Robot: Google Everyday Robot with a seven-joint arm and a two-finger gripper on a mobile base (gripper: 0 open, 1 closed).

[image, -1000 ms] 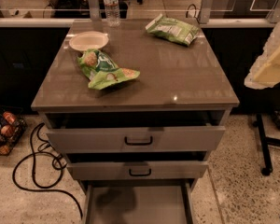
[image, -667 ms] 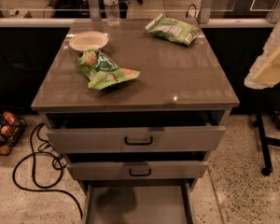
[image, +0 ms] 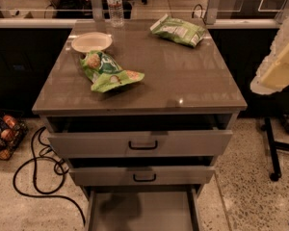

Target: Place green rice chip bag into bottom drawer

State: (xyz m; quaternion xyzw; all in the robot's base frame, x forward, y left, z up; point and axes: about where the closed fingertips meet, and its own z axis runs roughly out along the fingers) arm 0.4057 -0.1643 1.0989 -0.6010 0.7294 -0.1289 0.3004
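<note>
Pincer [image: 275, 71] beside tabletop's [image: 183, 76] right edge

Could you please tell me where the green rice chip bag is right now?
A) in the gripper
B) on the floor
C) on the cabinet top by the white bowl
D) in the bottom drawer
C: the green rice chip bag lies on the cabinet top in front of the white bowl, with the bottom drawer open below and the gripper off at the right edge, apart from it.
</note>
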